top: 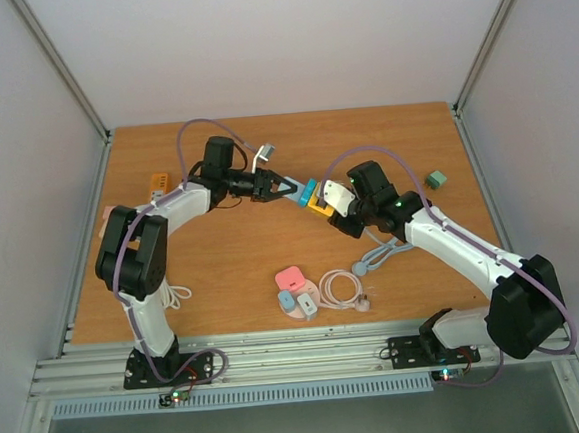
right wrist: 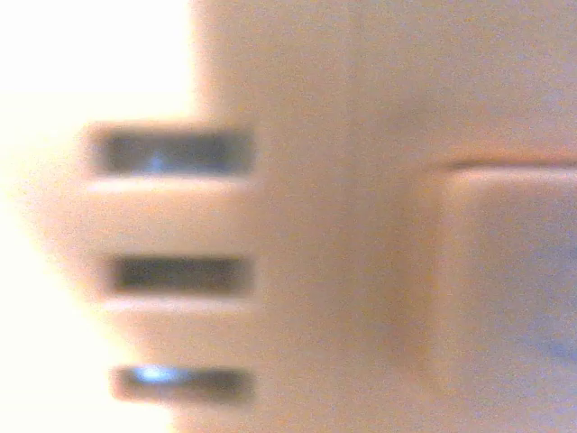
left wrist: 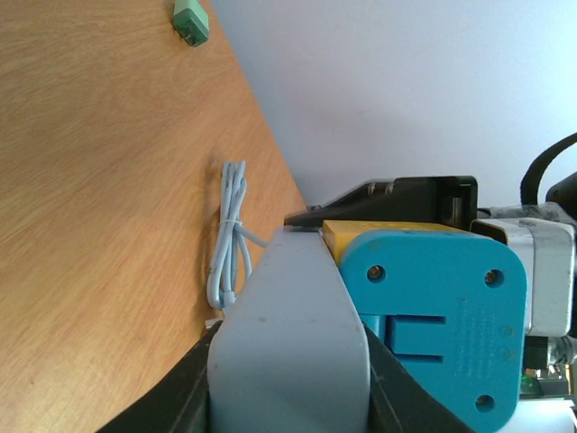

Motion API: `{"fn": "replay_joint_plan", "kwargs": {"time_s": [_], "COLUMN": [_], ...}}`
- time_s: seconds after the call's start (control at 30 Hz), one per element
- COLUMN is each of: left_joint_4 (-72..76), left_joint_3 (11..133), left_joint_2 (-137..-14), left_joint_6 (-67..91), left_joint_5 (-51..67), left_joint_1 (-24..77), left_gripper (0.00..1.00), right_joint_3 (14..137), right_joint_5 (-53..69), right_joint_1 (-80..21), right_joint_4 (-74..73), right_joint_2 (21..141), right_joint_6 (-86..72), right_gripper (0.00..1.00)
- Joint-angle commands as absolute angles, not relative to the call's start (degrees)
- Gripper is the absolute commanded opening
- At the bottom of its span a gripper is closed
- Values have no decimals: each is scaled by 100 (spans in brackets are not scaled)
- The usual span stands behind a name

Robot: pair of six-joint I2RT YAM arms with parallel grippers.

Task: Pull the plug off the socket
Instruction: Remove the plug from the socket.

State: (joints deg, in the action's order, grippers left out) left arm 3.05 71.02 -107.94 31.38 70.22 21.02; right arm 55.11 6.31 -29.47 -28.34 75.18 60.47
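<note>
The plug and socket assembly hangs in mid-air between both arms over the table's middle. In the top view it shows a teal part (top: 309,191) and an orange-yellow part (top: 318,209). My left gripper (top: 285,187) is shut on a grey plug body (left wrist: 288,352), which sits against a blue block (left wrist: 442,316) and a yellow piece (left wrist: 379,233). My right gripper (top: 347,204) holds the yellow and blue block; its slotted face (right wrist: 297,225) fills the right wrist view, blurred, and hides the fingers.
A green adapter (top: 435,179) lies at the right and also shows in the left wrist view (left wrist: 191,23). A light blue cable bundle (top: 373,258) lies under the right arm. Pink, blue and white adapters (top: 295,291) and a pink coiled cable (top: 341,291) lie near the front. An orange item (top: 158,183) lies at the far left.
</note>
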Motion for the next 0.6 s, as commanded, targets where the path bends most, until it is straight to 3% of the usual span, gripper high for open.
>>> {"fn": "replay_joint_plan", "kwargs": {"time_s": [0.0,0.07,0.1,0.57], "left_joint_4": [619,321,128,-2186], "left_joint_3": [6980,7002,7023,7066], "left_joint_2": [-10524,-10428,-10375,-9816], "left_joint_6": [3212,3044,2865,936], "left_joint_5": [6915,6684,6568,5946], "left_joint_1": [2021,1885,1815,1517], "left_gripper": [0,1,0,0], "right_joint_3": [5751,5855,5906,6772], "right_joint_5": [546,685,777,691], "right_joint_1": [-2997,-2997,-2997,-3318], "right_joint_4": [-2678,-2981,-3132,-3632], "right_joint_2": [7455,7417,7403,7838], "right_joint_6": [6004,6103,6154,6052], "right_gripper": [75,95,98,98]}}
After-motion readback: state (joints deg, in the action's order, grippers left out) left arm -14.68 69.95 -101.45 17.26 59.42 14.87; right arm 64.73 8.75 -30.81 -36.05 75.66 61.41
